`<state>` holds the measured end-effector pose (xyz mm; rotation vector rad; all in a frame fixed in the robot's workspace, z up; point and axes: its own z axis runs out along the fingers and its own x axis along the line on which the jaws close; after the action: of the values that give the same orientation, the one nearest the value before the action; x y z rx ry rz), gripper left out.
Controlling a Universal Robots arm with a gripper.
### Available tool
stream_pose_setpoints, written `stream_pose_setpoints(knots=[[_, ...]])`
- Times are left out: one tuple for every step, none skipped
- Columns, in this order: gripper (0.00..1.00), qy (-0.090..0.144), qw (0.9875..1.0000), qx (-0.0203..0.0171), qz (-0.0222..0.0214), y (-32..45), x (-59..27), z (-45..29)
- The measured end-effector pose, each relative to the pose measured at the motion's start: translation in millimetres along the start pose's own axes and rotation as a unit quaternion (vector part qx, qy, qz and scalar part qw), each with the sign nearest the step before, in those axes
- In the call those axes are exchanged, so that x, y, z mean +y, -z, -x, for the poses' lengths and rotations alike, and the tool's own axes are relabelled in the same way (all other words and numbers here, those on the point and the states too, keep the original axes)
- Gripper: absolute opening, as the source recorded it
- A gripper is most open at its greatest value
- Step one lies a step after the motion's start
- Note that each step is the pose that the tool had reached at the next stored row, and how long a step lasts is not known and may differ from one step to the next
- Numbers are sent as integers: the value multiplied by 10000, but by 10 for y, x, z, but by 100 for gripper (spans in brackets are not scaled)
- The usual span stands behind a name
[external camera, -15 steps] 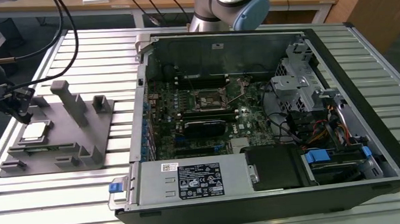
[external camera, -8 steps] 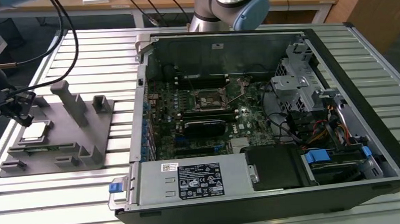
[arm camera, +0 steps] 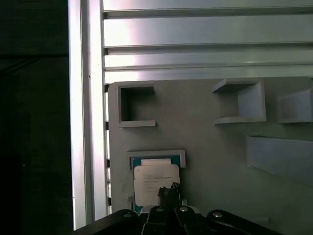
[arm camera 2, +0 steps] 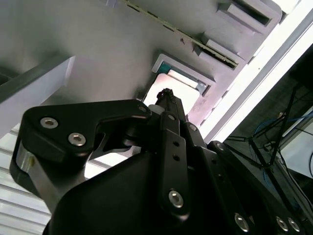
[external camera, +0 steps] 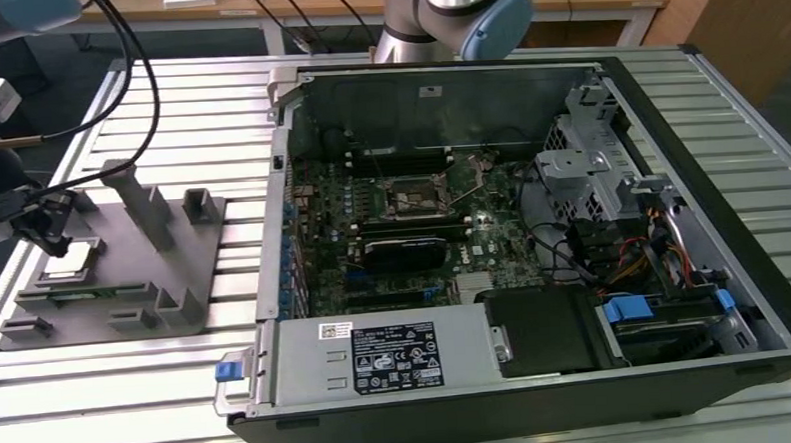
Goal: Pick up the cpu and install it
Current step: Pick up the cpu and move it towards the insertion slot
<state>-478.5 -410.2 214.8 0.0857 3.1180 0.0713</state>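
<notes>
One cpu (arm camera: 155, 180): small square, silvery-white lid up, faint print, green rim showing. Lies flat in framed recess of grey fixture tray (arm camera: 210, 147), at exterior view's left of open computer case (external camera: 444, 104). Near-square, no clear long axis; edges parallel to tray's. Gripper (arm camera: 168, 190) close over it, tips pressed together, empty.

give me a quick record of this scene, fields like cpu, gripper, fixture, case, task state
cpu: lying flat in a framed recess of the fixture, silvery top up
gripper: just above the cpu; contact cannot be told
fixture: grey plate with posts and pockets, on the slatted table, at the exterior view's left of the case
computer case: open, motherboard exposed
socket: black frame mid-board
task state: cpu not lifted, not installed
</notes>
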Motion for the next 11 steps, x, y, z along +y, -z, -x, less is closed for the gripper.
stream_pose_setpoints(knots=[[11,21,10000,4,1,-16,-1,-1],[11,46,10000,7,2,-31,-2,-2],[11,76,10000,11,3,-47,-3,-3],[11,102,9999,13,3,-60,-3,-5],[11,123,9999,15,4,-71,-4,-7],[11,133,9999,16,4,-77,-1,-12],[11,138,9999,16,4,-83,4,-15],[11,142,9999,17,4,-88,12,-18],[11,146,9999,17,4,-95,20,-21],[11,151,9999,17,4,-104,29,-24],[11,155,9999,16,5,-116,35,-26]])
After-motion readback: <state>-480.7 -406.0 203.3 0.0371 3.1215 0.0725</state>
